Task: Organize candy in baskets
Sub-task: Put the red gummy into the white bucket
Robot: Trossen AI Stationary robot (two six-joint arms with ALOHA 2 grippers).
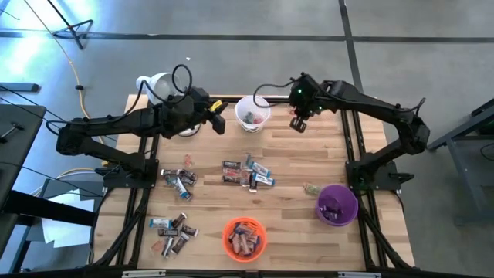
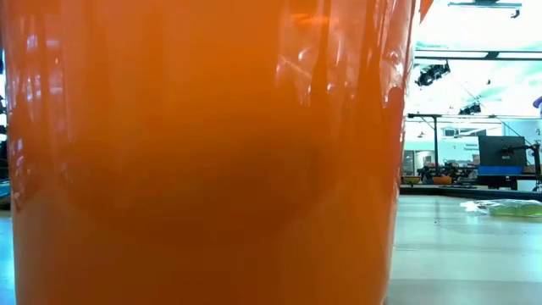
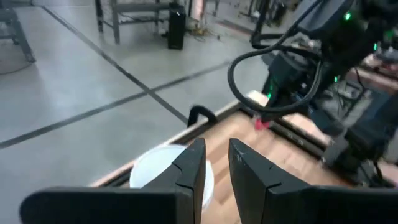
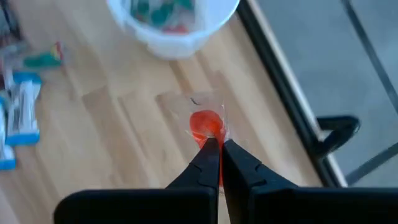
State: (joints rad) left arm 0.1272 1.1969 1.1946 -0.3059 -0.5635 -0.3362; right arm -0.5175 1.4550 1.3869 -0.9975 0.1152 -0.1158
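The right claw (image 4: 213, 144) is pinched shut on a red candy (image 4: 205, 124) in clear wrap, held above the worktop (image 4: 130, 130) near its far edge, just beside the white basket (image 4: 174, 28), which already holds green and red pieces. On the other side of that basket, the left claw (image 3: 216, 163) hangs over the worktop with its fingers (image 3: 193, 165) a narrow gap apart and nothing between them; the white lamp (image 1: 158, 85) lies behind this arm at the far left corner. From above, the right claw (image 1: 299, 122) and left claw (image 1: 218, 120) flank the white basket (image 1: 252, 113). Nearer the front than both claws, loose candy lies in clusters: one mid-worktop (image 1: 247, 174), one to its left (image 1: 177, 180), one at the front left (image 1: 173, 232), and a single greenish piece (image 1: 311, 188) close to the purple basket (image 1: 337, 204) below the right arm. The orange basket (image 1: 245, 237) sits at the front edge, full of brown bars, and fills the low view (image 2: 203, 152).
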